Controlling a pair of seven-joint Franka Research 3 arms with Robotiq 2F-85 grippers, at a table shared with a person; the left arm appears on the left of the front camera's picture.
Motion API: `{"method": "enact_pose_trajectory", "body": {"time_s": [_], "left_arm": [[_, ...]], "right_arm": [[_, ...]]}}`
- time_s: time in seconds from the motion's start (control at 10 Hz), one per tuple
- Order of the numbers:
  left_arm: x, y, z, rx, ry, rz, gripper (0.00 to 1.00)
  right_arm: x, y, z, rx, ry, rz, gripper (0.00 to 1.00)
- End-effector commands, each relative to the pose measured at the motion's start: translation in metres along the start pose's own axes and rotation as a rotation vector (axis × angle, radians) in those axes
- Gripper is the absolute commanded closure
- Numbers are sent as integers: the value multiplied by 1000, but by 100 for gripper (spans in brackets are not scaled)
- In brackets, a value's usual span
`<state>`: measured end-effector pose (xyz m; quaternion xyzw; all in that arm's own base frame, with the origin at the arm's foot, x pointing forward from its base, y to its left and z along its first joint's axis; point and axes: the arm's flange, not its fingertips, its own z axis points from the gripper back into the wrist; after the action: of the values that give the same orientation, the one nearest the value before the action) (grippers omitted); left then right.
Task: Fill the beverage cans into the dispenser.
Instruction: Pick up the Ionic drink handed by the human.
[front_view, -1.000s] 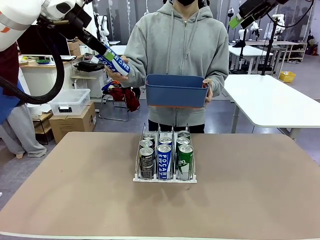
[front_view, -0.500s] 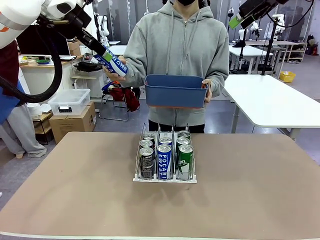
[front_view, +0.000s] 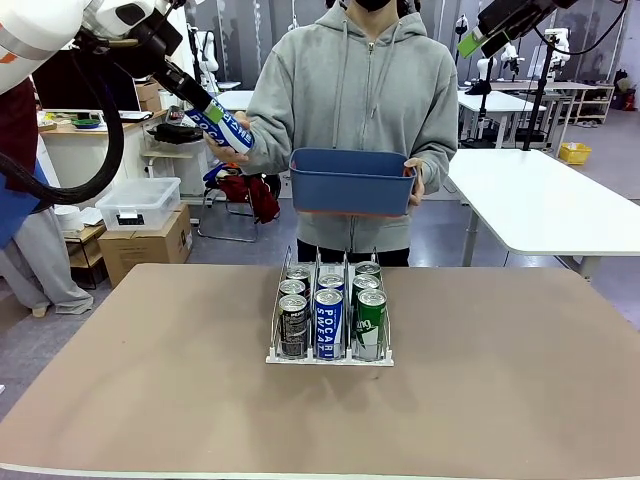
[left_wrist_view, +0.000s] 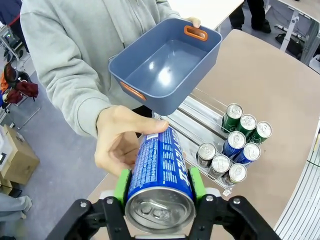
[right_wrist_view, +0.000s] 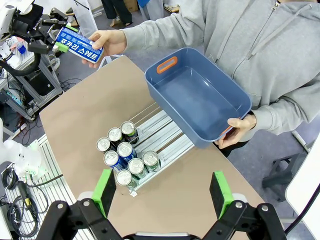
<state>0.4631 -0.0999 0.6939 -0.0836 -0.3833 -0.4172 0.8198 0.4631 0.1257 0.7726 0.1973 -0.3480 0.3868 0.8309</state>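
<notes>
Gripping a blue can, our left gripper is raised high at the far left, well above the table; the green pads press both sides of the can close to its silver top. The person's hand cups the other end of that same can, so gripper and hand both touch it. We see the can tilted, its far end pointing down toward the person.

Our right gripper hangs high over the far right with its fingers spread wide and nothing between them.

With the other hand the person holds a blue bin at chest height, over the far edge of the table; from the wrist views its inside looks empty.

On the table stands the dispenser, near the middle. The outer two of its three lanes hold three cans each in a row and the middle one holds two, all upright and packed toward our end of the rack. From the front we see the black cans in the left lane, the blue cans in the middle lane and the green cans in the right lane. The stretch of each lane on the person's side is bare rail. The held can is well apart from the dispenser, up and to its left.
</notes>
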Motion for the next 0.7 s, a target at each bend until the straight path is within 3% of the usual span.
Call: {"method": "enact_pose_trajectory", "body": {"time_s": [0.0, 0.6], "left_arm": [[-1, 1, 3, 45, 16, 10, 100], [0, 0, 1, 10, 9, 1, 99]], "right_arm": [[-3, 1, -1, 8, -6, -2, 0], [-3, 1, -1, 8, -6, -2, 0]]}}
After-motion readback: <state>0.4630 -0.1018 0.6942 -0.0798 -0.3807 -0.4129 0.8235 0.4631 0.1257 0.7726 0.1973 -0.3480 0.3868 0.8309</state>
